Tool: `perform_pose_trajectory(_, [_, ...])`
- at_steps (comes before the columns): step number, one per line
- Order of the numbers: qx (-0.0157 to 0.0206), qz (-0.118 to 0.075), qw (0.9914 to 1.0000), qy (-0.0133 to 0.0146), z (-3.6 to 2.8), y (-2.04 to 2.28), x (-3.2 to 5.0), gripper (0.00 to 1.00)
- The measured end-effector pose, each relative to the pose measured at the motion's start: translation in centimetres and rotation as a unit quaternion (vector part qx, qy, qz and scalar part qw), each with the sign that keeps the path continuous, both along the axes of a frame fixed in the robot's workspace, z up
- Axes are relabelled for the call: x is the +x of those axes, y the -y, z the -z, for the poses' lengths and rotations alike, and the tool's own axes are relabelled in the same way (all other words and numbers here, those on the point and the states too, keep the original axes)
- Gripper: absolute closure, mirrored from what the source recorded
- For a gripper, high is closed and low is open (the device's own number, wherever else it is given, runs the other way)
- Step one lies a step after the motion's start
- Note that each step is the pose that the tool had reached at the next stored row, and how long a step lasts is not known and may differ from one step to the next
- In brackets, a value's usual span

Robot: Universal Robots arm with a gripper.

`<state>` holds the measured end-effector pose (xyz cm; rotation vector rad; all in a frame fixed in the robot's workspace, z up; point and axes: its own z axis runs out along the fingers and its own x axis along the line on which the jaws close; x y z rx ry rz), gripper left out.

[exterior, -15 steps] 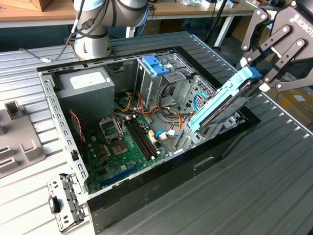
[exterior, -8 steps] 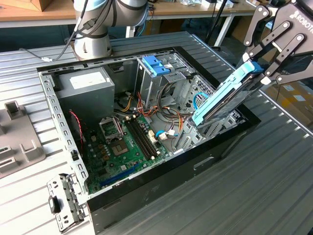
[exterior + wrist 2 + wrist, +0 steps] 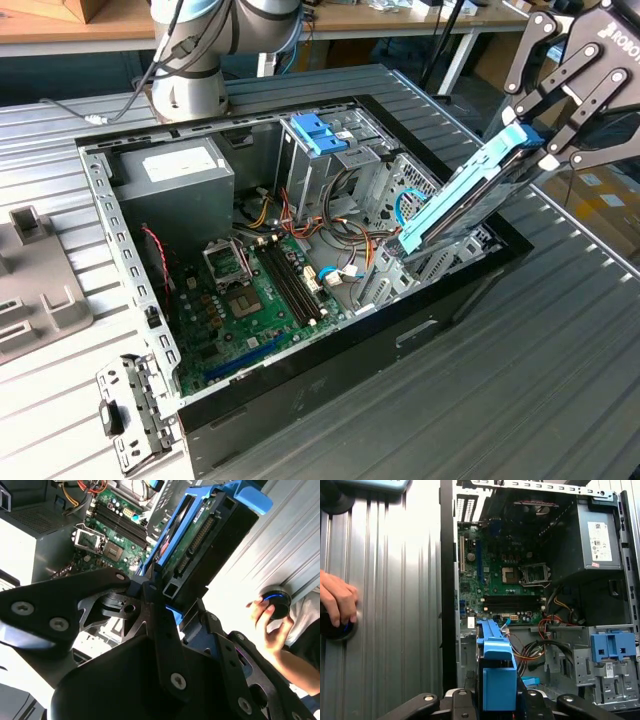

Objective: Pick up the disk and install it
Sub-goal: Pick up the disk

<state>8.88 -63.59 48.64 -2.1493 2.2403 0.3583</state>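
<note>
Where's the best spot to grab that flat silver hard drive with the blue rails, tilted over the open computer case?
Grip the raised end, coming from above on the exterior view's right. The flat silver hard drive with blue plastic rails slopes down toward the open black computer case, leaving that upper end free. The black hand is shut on it there.

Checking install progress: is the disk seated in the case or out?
Out, not seated: the gripper holds the disk tilted over the open case.

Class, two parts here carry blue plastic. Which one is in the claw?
The disk, tilted over the case with the claw shut on it; the blue-topped cage sits inside the case.
</note>
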Motion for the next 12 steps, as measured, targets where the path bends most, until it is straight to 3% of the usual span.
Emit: perform_pose_trajectory(12, [0.0,0.0,0.99999,-0.0034,0.11,0.01,1.86,0.63])
